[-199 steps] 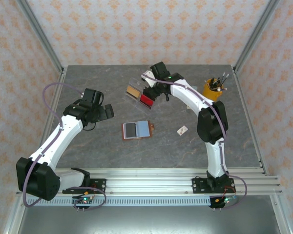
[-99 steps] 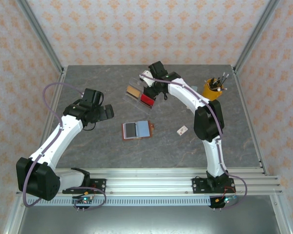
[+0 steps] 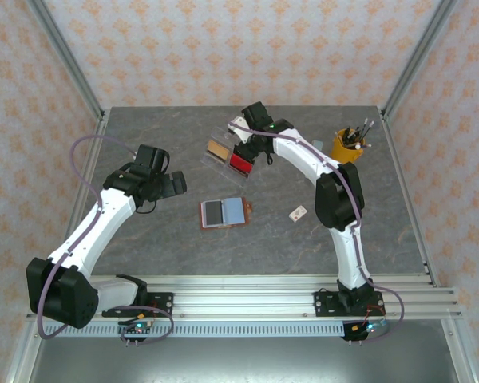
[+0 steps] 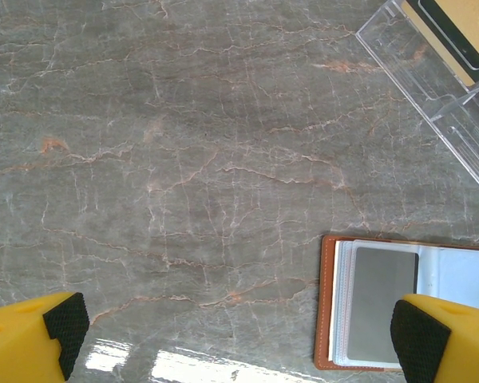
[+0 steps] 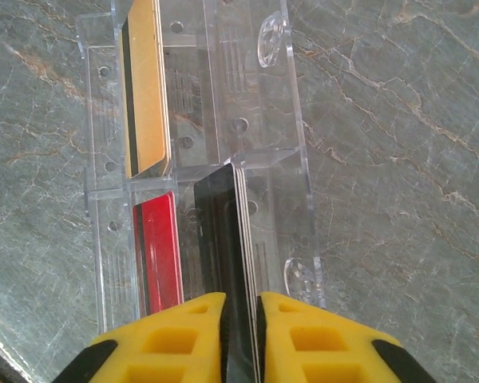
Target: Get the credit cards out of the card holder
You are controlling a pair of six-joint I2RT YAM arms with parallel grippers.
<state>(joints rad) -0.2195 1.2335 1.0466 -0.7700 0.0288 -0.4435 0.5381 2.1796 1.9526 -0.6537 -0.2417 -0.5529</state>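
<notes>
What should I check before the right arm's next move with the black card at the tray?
1. Grip: black card sits between the fingers of the right gripper, no gap visible on either side: ok.
2. Placement: the card stands edge-on over the clear tray, beside the red card: ok.
3. Card bottomed out in the tray: cannot tell.
4. Tan card sits past the divider, apart from the fingers: ok.
5. Left gripper open, above bare table beside the card holder: ok.
6. Holder emptied: cannot tell; a grey rectangle shows in its left page.
</notes>
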